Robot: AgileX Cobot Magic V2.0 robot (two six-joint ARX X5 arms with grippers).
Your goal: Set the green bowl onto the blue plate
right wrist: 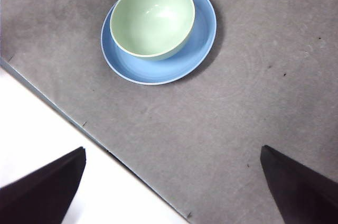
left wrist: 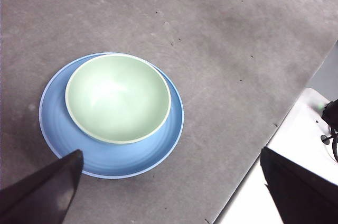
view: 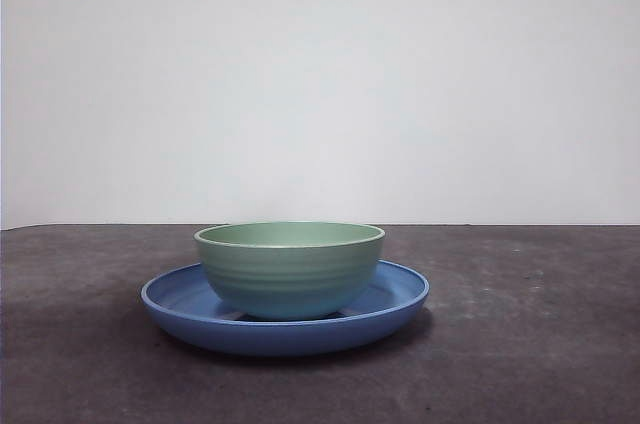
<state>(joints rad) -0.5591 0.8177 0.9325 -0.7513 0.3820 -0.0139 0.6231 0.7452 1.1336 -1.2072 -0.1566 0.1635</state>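
left gripper (left wrist: 169, 192): jaws spread, empty, high above table | blue plate (view: 180, 296): lower centre of front view | green bowl (view: 290, 269): upright on plate, looks stiff, light, smooth; best pinched at rim | right gripper (right wrist: 171, 192): spread, empty

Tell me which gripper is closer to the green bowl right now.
Left, as far as the wrist views show. The left gripper hangs open just off the blue plate holding the green bowl; the right gripper sits open farther back, over the table edge.
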